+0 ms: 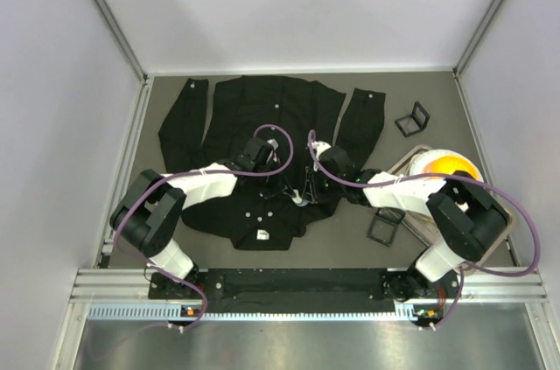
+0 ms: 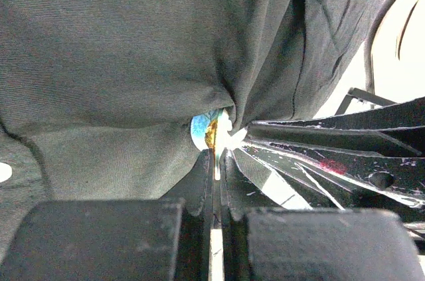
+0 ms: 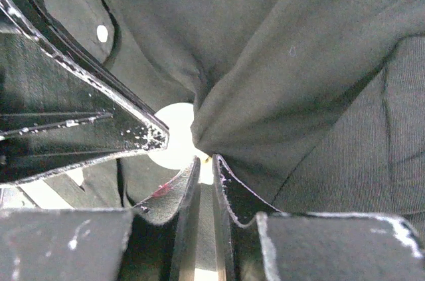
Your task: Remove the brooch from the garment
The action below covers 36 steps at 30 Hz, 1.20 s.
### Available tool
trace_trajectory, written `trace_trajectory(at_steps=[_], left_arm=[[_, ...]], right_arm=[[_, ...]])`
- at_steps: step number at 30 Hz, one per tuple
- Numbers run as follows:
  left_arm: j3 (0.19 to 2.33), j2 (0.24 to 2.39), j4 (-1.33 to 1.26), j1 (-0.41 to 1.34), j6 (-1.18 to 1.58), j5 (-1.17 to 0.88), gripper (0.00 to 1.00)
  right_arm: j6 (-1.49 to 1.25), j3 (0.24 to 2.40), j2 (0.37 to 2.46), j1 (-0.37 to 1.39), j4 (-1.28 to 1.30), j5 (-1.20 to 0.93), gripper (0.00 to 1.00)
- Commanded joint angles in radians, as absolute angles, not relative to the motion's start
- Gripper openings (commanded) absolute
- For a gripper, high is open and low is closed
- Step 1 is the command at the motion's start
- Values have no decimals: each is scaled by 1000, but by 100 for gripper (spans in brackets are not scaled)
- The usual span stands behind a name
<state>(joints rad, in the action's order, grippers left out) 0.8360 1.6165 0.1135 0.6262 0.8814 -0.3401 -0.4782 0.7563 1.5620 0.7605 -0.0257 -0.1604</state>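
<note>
The black garment [image 1: 262, 116] lies spread on the table, and its cloth is drawn into a pucker in both wrist views [image 2: 119, 48] [image 3: 279, 48]. The brooch [image 2: 207, 131] sits at that pucker, showing blue, gold and white; from the right wrist it is a pale disc [image 3: 174, 136]. My left gripper [image 2: 216, 155] [image 1: 285, 194] is shut with the brooch's gold edge at its tips. My right gripper [image 3: 206, 161] [image 1: 306, 196] meets it from the other side, jaws nearly closed on a gold bit of the brooch. Its fingers [image 2: 319, 161] show in the left wrist view.
A metal tray [image 1: 503, 230] with a yellow-orange round object [image 1: 446, 167] stands at the right. Two small black square frames [image 1: 412, 118] [image 1: 384, 226] lie right of the shirt. Grey walls close in the table's sides and back.
</note>
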Motion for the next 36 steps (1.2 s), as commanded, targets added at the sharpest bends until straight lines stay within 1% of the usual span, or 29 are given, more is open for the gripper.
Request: trace_trajectory(at_steps=[1,7,12,21,36], left_arm=[[871,1605,121,637,853,-324,0],[891,1605,127,638,882,-333,0],[896,1600,135,640,899,-336,0],[900,1611,127,638,943,-359,0],[911,1629,55,615,1088,-362,0]], right_arm=[[-456,827,1574,753,-57,-149,12],[-454,833,1586,756,-46,-124,5],[-451,842,1594,765,-32,-94,3],[-431,879,1615,802,-2,-54,0],[-411,858,1592,864,-2,-66,0]])
